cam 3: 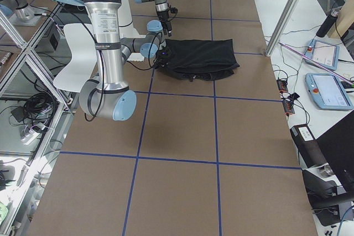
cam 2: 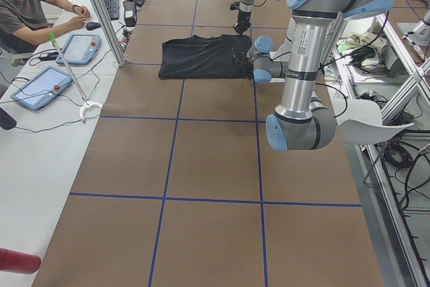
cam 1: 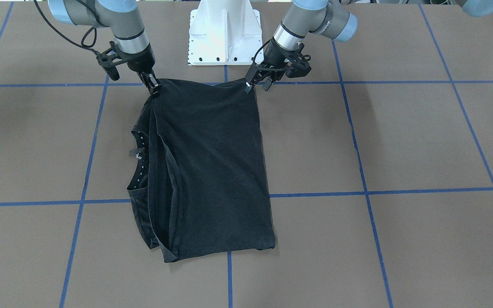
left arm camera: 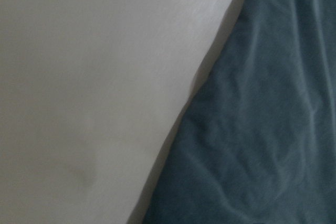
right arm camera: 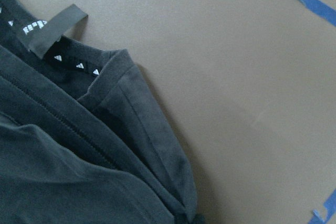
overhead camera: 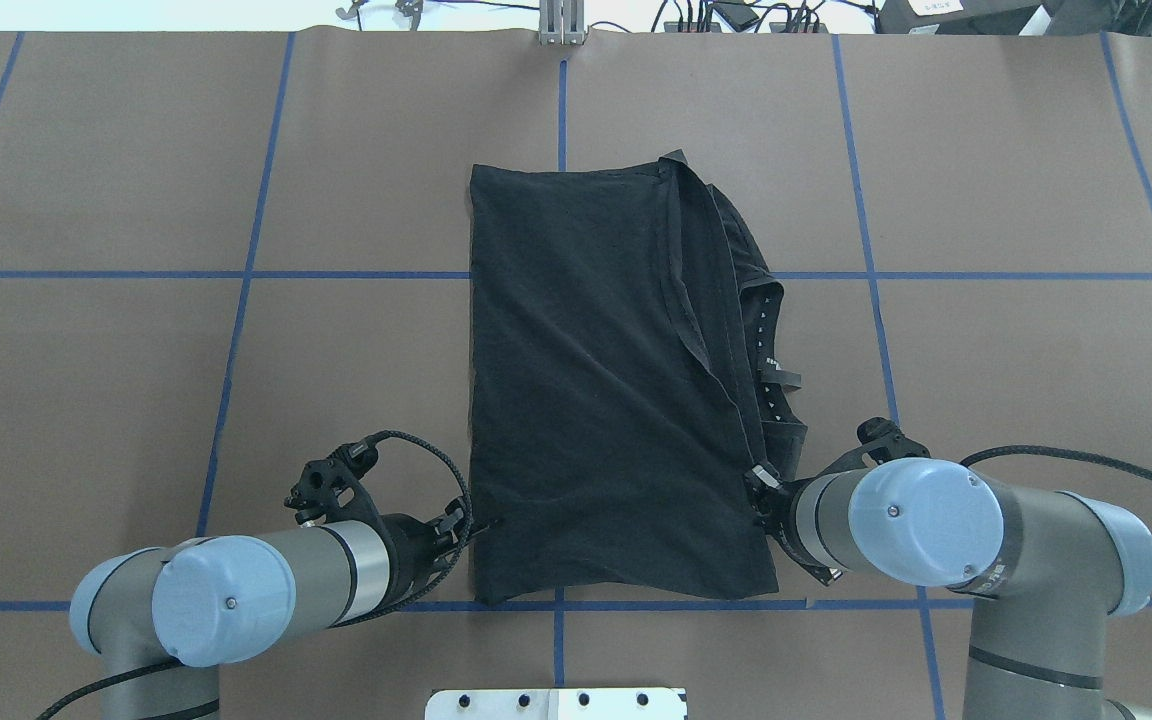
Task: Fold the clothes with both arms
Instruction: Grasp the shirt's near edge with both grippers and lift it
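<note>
Folded black shirt [cam 1: 212,171] lies flat mid-table [cam 1: 400,141], with a gripper at each corner of the edge nearest the robot.
Right gripper [cam 1: 154,87]: jaws pinched together on the shirt's corner at the collar [cam 1: 137,160] side. Left gripper [cam 1: 250,87]: tips touch the opposite corner, and the jaws are spread wide, just starting to close. The shirt straddles a crossing of the blue tape lines [cam 1: 400,190], and its near edge lies just in front of the white base [cam 1: 225,34].
</note>
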### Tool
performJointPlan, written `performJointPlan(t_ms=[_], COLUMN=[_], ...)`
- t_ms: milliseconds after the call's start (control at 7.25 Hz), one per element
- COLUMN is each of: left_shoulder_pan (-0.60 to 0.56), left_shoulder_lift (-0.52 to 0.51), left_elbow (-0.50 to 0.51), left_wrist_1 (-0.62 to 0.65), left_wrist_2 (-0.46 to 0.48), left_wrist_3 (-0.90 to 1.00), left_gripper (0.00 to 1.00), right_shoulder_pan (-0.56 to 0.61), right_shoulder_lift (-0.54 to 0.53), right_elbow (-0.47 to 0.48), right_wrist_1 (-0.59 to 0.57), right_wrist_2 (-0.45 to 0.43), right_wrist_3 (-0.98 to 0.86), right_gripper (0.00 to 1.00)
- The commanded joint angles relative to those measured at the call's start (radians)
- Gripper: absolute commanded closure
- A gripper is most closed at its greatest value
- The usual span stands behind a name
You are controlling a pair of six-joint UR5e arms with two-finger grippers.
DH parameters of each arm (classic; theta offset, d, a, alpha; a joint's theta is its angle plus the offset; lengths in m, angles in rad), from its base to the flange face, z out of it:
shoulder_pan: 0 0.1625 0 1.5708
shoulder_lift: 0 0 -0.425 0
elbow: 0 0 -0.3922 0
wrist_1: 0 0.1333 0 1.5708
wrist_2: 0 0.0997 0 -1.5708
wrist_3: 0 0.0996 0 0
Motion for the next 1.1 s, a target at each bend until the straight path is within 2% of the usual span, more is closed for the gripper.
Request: performJointPlan(t_ms=[0, 138, 690, 828, 966], left_shoulder_pan=[0.049, 0.055, 0.066, 0.066, 0.066], left_shoulder_lift=[-0.005, -0.007, -0.014, -0.013, -0.013], left_elbow=[0.009, 0.009, 0.009, 0.009, 0.006], left_wrist_1=[0.003, 0.003, 0.005, 0.005, 0.005], left_wrist_2=[0.000, 0.000, 0.001, 0.000, 0.000], left_wrist_3=[-0.004, -0.004, -0.030, -0.033, -0.034], left_gripper=[0.27, 0.32, 0.63, 0.94, 1.00], right_shoulder_pan=[0.000, 0.000, 0.000, 0.002, 0.003], right_shoulder_lift=[0.002, 0.002, 0.000, 0.000, 0.000], right_elbow=[0.001, 0.001, -0.002, -0.002, -0.002], right_wrist_1=[0.000, 0.000, 0.000, 0.000, 0.000], right_wrist_2=[0.000, 0.000, 0.003, 0.003, 0.003], right_wrist_3=[0.000, 0.000, -0.002, -0.002, -0.003], right_gripper=[1.00, 1.00, 1.00, 1.00, 1.00])
